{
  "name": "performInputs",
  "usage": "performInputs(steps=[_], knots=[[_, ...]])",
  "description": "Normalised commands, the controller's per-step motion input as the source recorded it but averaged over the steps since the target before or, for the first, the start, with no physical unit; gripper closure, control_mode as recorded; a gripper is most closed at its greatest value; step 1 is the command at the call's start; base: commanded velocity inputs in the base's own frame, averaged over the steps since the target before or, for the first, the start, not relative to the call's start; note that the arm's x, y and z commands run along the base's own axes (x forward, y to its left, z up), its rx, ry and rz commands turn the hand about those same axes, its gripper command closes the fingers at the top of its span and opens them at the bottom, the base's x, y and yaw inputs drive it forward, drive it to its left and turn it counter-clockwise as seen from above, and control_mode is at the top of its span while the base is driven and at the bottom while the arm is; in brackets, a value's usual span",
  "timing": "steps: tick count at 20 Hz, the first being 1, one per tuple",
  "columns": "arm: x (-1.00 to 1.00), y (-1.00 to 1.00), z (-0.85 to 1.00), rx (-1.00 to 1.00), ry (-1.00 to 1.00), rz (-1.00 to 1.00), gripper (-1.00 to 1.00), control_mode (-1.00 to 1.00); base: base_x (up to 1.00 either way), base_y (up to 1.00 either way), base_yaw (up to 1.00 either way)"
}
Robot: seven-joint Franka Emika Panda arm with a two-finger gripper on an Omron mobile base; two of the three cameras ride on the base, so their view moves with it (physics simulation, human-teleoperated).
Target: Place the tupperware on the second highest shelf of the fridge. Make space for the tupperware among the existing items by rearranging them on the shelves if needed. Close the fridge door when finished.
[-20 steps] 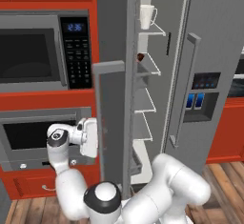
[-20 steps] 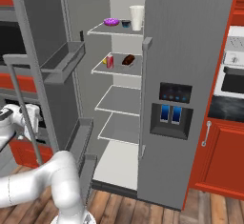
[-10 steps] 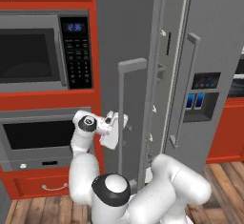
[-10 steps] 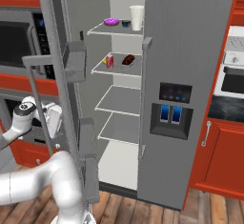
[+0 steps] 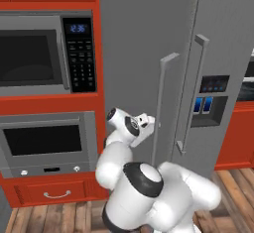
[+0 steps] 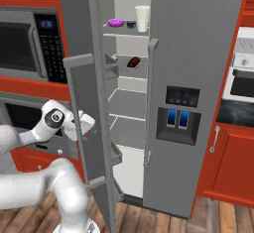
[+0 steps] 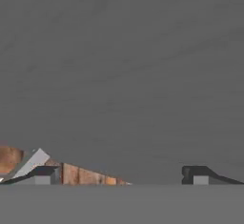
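The fridge (image 6: 198, 38) stands with its left fridge door (image 6: 79, 29) partly swung in, grey bins on its inner face. My gripper (image 5: 147, 122) is open and empty, pressed close to the door's plain outer face (image 5: 134, 53) left of the bar handle (image 5: 165, 103). In the hand view the grey door (image 7: 122, 75) is right in front of my spread fingertips (image 7: 45, 173). The tupperware (image 6: 132, 62) with its dark lump rests on the second highest shelf (image 6: 124, 74). Above it sit a purple doughnut (image 6: 116, 23), a dark cup (image 6: 130, 25) and a white jug (image 6: 142, 18).
A microwave (image 5: 34, 53) and an oven (image 5: 44, 140) sit in red cabinets left of the fridge. The right door carries a dispenser panel (image 6: 179, 114) with blue lights. Red lower cabinets (image 6: 223, 162) stand on the right, over a wooden floor (image 6: 218, 217).
The fridge door has swung a long way toward shut. My arm has moved right with it, the gripper staying against its outer face.
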Motion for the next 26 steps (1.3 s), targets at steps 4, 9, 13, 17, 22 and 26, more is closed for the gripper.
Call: performInputs(steps=[4, 9, 13, 17, 22, 26], knots=[[0.22, -0.94, -0.19, 0.28, -0.51, 0.57, -1.0, -1.0, 0.0, 0.0, 0.0], [0.67, -0.64, -0.08, 0.13, -0.32, 0.57, -1.0, -1.0, 0.0, 0.0, 0.0], [0.93, -0.33, 0.0, 0.04, -0.16, 0.55, -1.0, -1.0, 0.0, 0.0, 0.0], [0.89, -0.17, 0.0, 0.0, -0.08, 0.5, -1.0, -1.0, 0.0, 0.0, 0.0], [0.87, -0.08, -0.01, 0.0, -0.11, 0.5, -1.0, -1.0, 0.0, 0.0, 0.0], [0.96, 0.0, 0.05, 0.0, -0.15, 0.48, -1.0, -1.0, 0.0, 0.0, 0.0]])
